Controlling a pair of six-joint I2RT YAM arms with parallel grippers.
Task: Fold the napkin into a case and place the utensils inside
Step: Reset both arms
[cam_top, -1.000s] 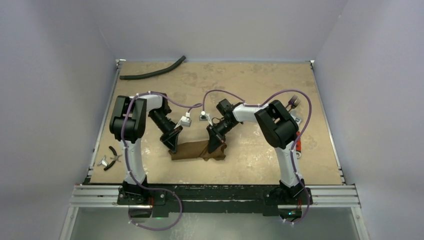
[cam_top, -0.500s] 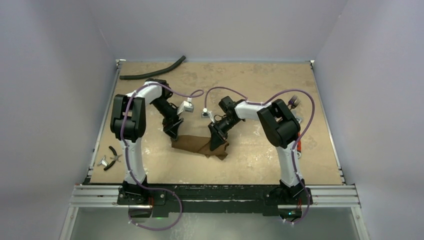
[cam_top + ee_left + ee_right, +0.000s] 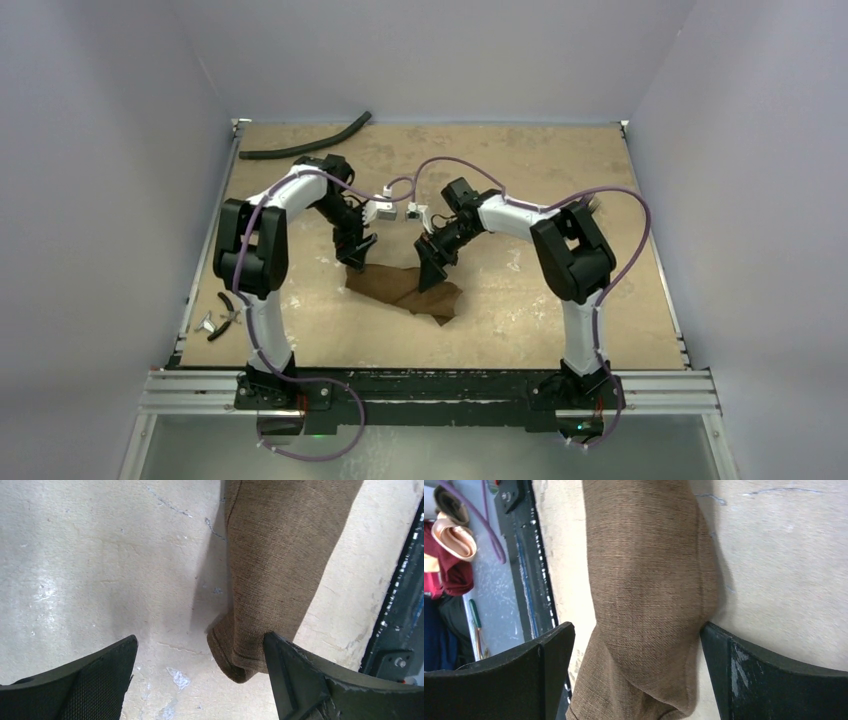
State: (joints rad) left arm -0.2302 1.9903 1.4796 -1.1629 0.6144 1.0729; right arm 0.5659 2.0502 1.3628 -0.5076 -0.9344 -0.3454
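Brown napkin [image 3: 405,290] lies flat on the table [image 3: 520,310], near the middle, between the two arms and slightly nearer than their fingertips. Change over the last second: both grippers, pinched shut on the cloth a second ago, now stand with fingers wide apart and nothing clamped. They are also farther from the bases than before. Left gripper [image 3: 357,258] hovers over the cloth's far left corner; in its wrist view the hemmed corner [image 3: 235,665] sits loose between the fingers. Right gripper [image 3: 432,275] straddles the far right part; in its wrist view the folded band [image 3: 649,580] runs free between the fingers. Cloth now reads as a doubled strip with one corner sticking out at near right, so the fold looks laid but uneven. Judgement: one fold released, case not yet finished. No utensils are on or in the cloth; I cannot make them out clearly anywhere.
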